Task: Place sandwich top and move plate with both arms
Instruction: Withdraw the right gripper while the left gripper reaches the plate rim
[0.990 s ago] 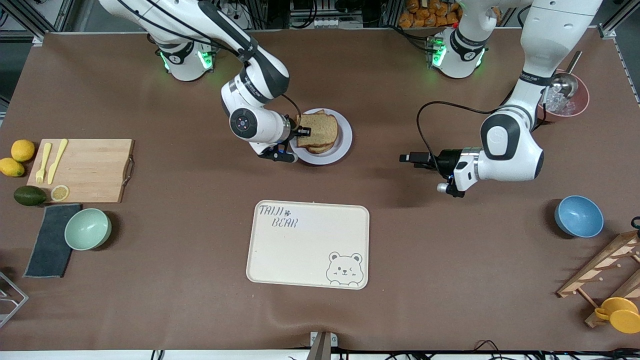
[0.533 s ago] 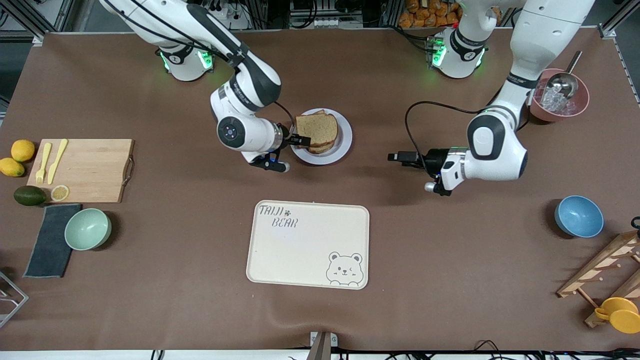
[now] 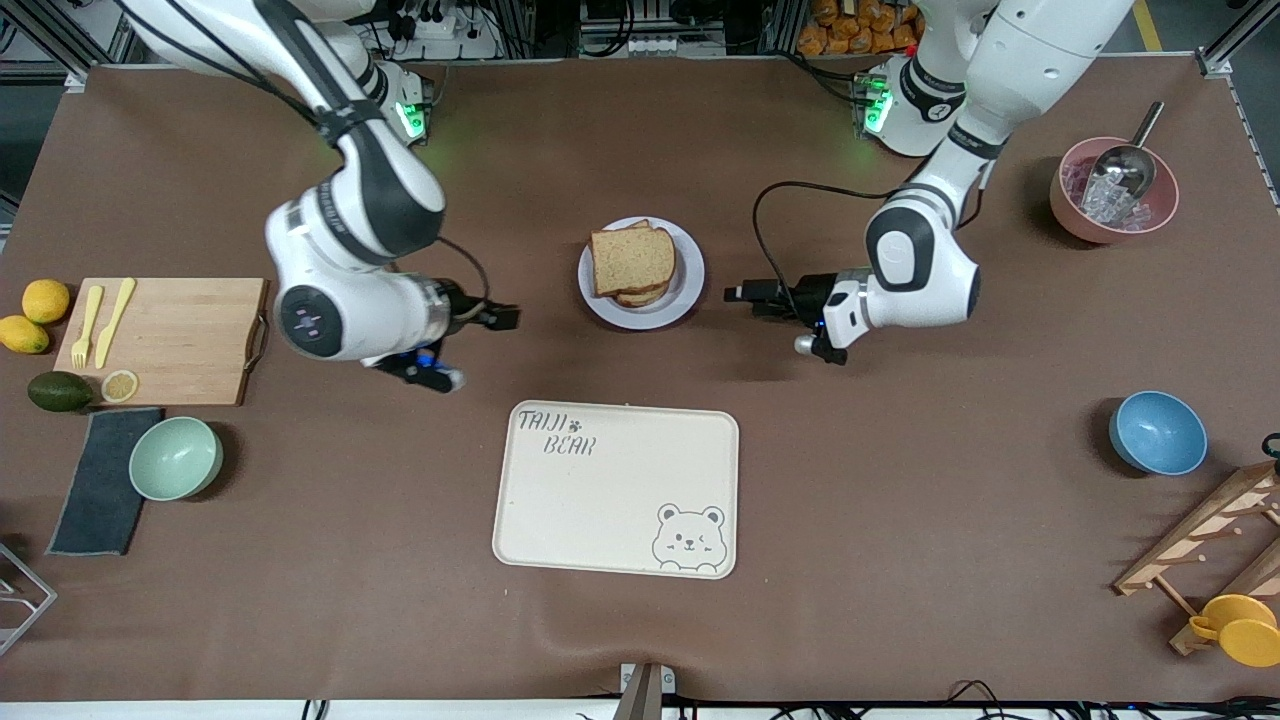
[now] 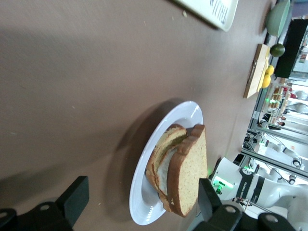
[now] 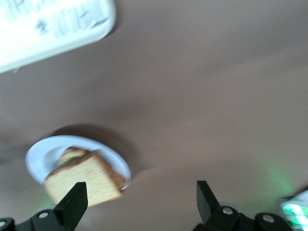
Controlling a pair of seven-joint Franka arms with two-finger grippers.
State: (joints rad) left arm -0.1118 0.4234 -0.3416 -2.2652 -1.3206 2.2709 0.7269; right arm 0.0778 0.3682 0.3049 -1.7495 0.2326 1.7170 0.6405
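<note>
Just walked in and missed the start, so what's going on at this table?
Two robot arms are making a sandwich. The sandwich top already lies on the stack on the plate, so the plate is what's left to move. Neither gripper holds anything. The right gripper is open over bare table beside the plate, toward the right arm's end. The left gripper is open, close to the plate's rim at the left arm's end, not touching it.

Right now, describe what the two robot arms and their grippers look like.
Both arms are glossy white with rounded joints and black bands. The right arm and left arm each trail a black cable. The right gripper and left gripper are black, with two flat fingers. The bases glow green.
</note>
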